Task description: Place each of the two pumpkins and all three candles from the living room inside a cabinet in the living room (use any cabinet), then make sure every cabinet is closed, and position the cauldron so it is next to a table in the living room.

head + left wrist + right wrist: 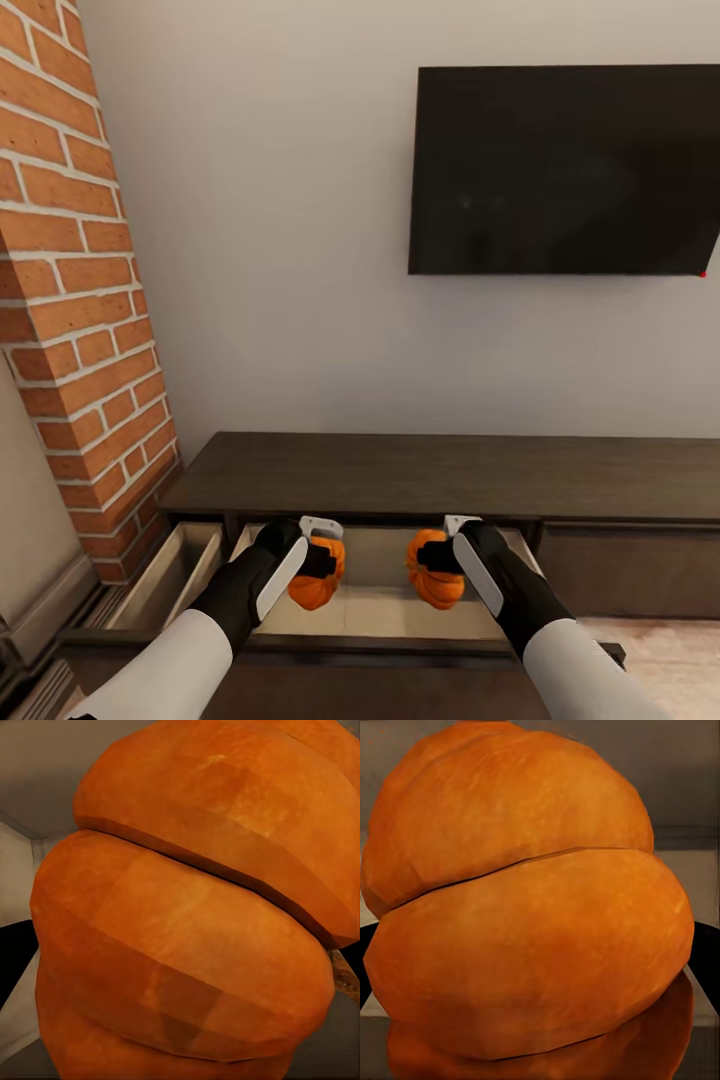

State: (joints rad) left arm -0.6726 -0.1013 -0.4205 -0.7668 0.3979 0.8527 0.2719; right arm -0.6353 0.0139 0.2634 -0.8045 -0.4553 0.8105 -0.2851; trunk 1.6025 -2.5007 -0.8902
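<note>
**Two pumpkins held over the open drawer**

In the head view, the left gripper (322,560) was clenched on the left pumpkin (318,578), which sat between its fingers and bulged below and inward of them. The right gripper (442,560) gripped the right pumpkin (434,572) the same way, the fruit lying on the inner side of the claw. The two pumpkins were near each other but apart, both above the pale interior of the open middle drawer (380,612) of the cabinet (440,475). A second drawer (170,575) stood open to the left, beside the brick column (80,300). A dark television (565,170) hung on the wall above.

The head view gave the setting. The left wrist view showed the left pumpkin's (187,915) ribbed orange skin at close range, with a dark groove between its lobes. The right wrist view showed the right pumpkin (525,900) equally close, with a darker orange lobe at the bottom.
</note>
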